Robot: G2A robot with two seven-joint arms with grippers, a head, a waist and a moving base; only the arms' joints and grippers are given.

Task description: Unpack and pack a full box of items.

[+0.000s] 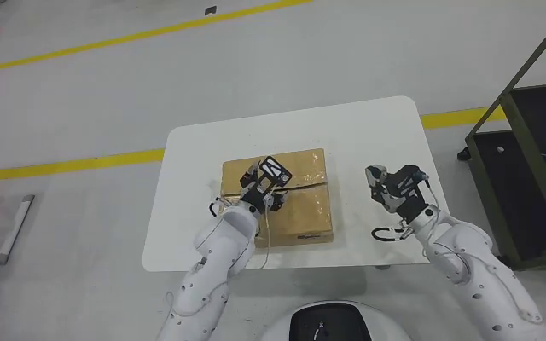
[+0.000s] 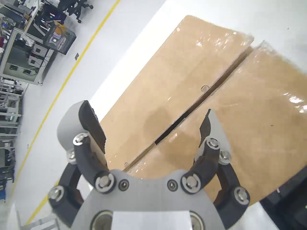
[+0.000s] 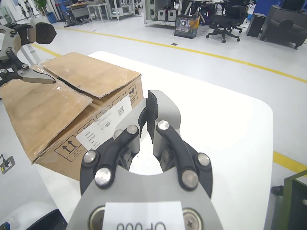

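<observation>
**Desk:** What's closest to you?

**Operator:** My right gripper. It is clenched on nothing, with the pads pressed together. It hangs over the bare right part of the white table, beside the box but apart from it.

**Desk:** And the left?

**Operator:** My left gripper is released, its fingers spread wide above the box's top. On the right wrist camera I see 1 fingertip right at the seam between the 2 top flaps. I cannot tell whether it touches.

**Desk:** The box itself?

**Operator:** It is brown cardboard and sits mid-table, with both flaps folded down and clear tape glinting on them. A dark gap runs along the seam, and the farther flap's edge sits a little higher than the nearer one's. A white label is on the side facing my right gripper.

**Desk:** Beyond that?

**Operator:** Grey floor with a yellow line past the table. A dark rack stands off the table's right end.
</observation>
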